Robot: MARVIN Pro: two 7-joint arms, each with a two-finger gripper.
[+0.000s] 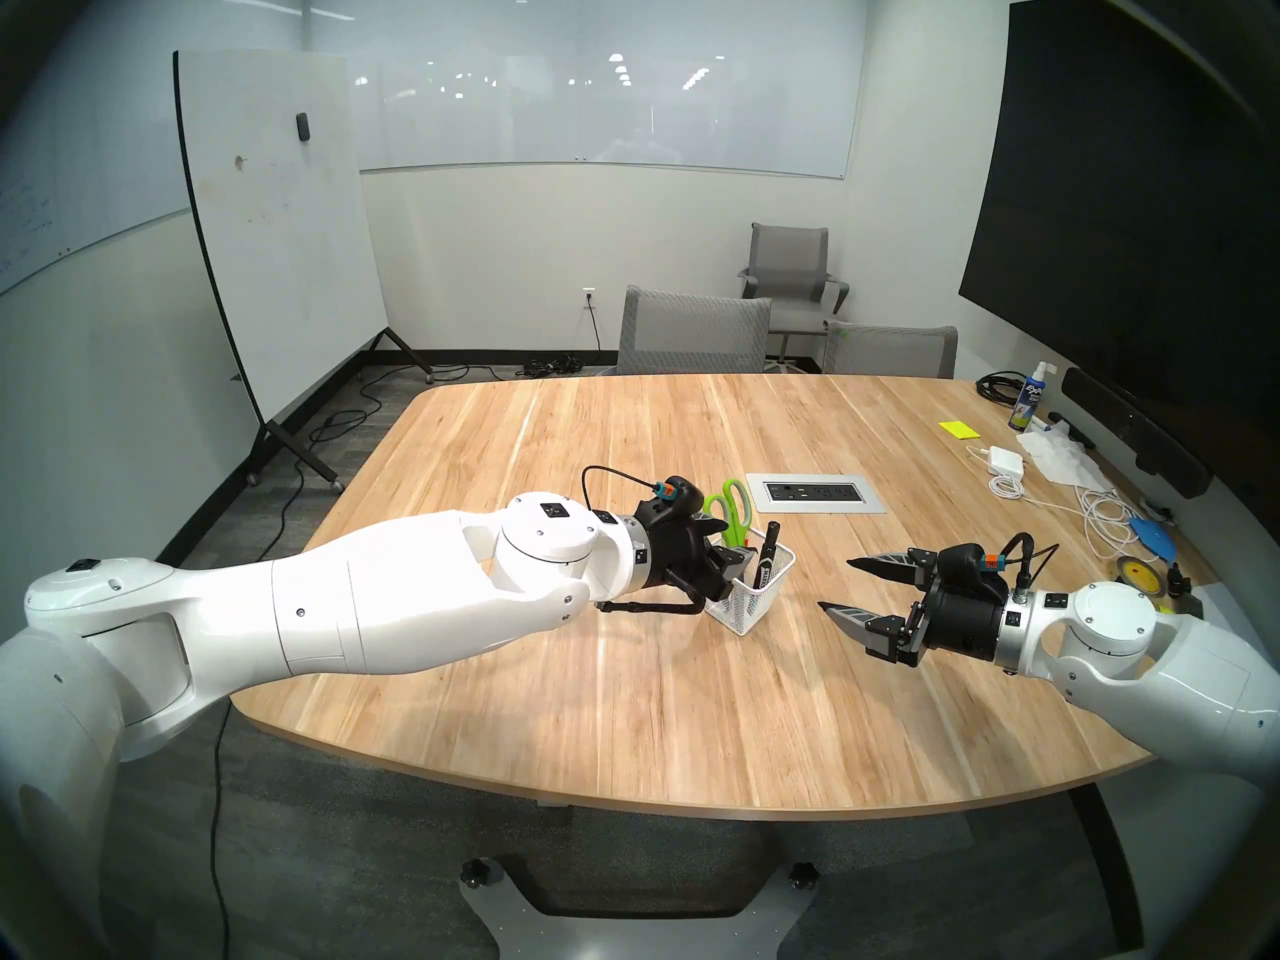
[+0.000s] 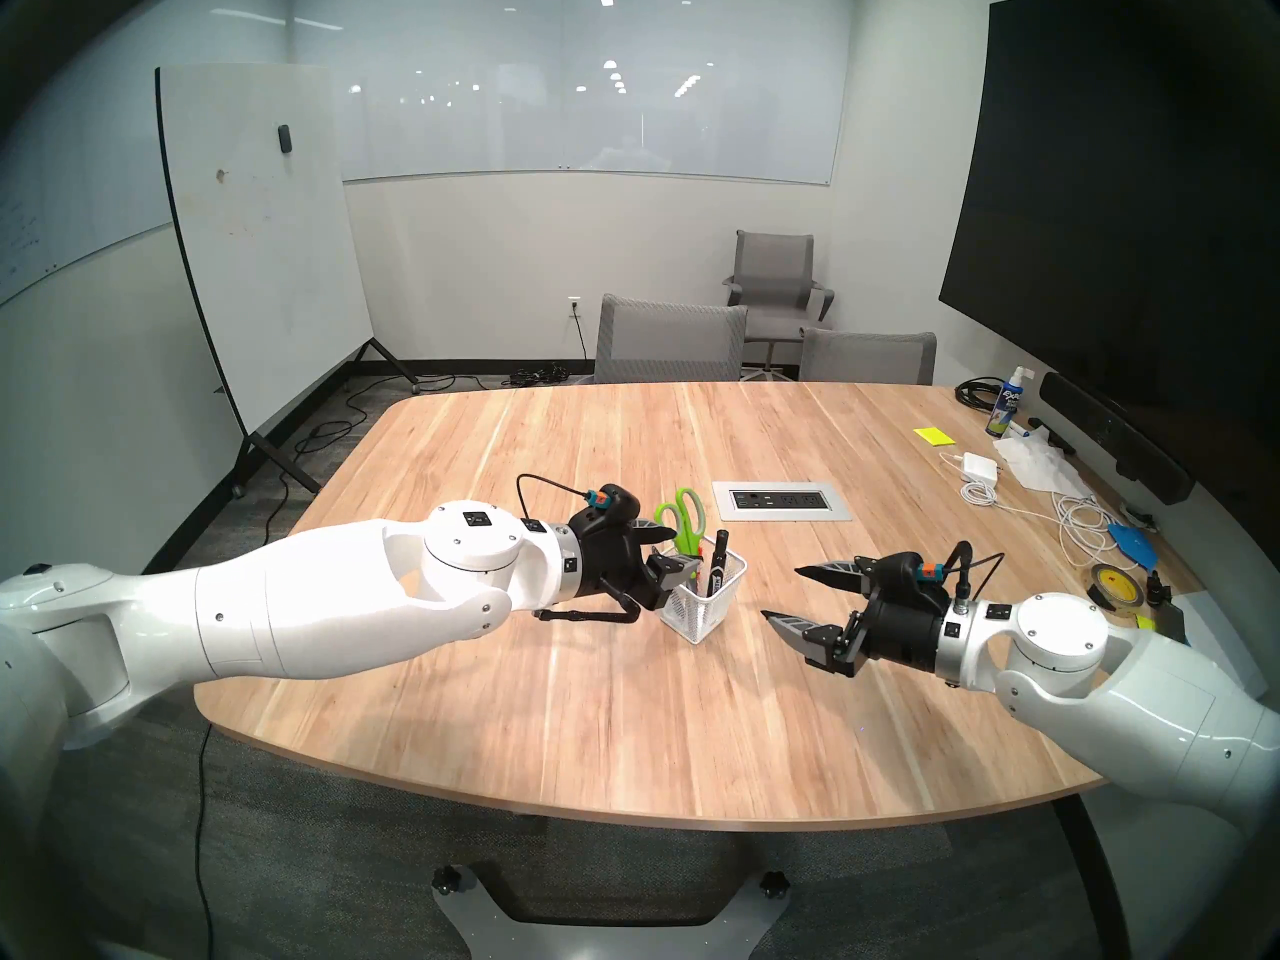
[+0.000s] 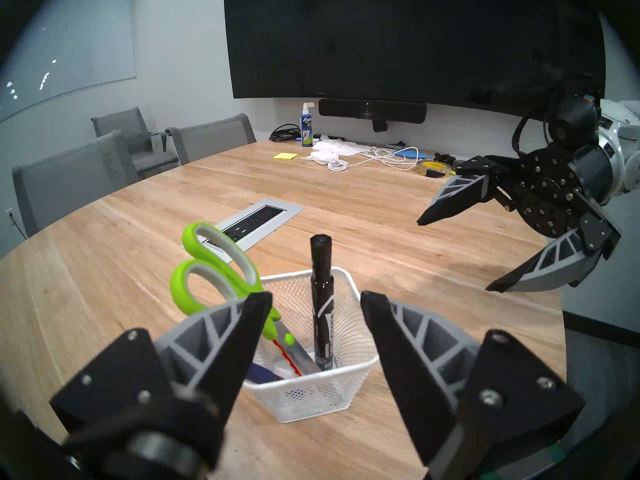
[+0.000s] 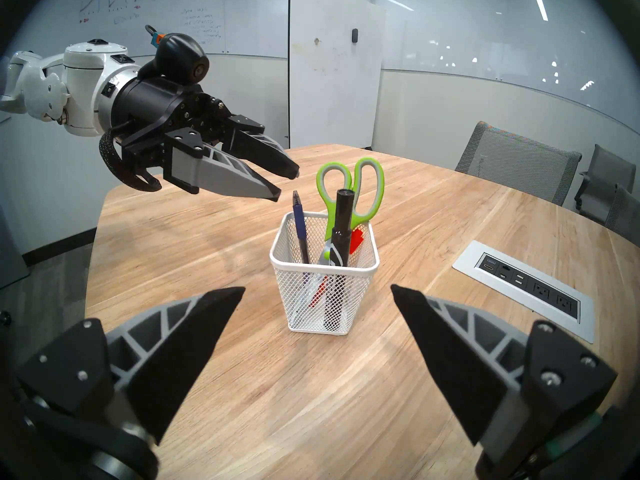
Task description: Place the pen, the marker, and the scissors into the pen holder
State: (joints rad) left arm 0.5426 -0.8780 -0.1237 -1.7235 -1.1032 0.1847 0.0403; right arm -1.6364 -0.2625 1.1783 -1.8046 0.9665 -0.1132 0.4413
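Wood-grain tabletop point(image 1: 623, 661) fills this meeting room, with whiteboards on the walls and grey chairs at the far side. Near its middle stands the pen holder point(image 4: 325, 295), a white wire-mesh cup, upright. Inside it the scissors point(image 4: 349, 191) stand blades down, their lime-green loop handles rising above the rim at the cup's 12 o'clock side as seen from the right wrist. The marker point(image 4: 341, 226), thick and black, stands just in front of them and leans slightly. The pen point(image 4: 300, 230), slim with a dark blue barrel, leans at the cup's 9 o'clock edge, its upper end above the rim.

Just above and beside the cup, at about its 10 o'clock in the right wrist view, hangs the left hand point(image 4: 287, 183); its fingers are parted with a clear gap, nothing between them, and their tips are near the pen's top without touching it. The right hand point(image 1: 841, 584) hovers over bare wood, well apart from the cup at its 3 o'clock in the head view, spread wide and empty.

A grey outlet panel point(image 1: 814, 493) is set into the tabletop beyond the cup.
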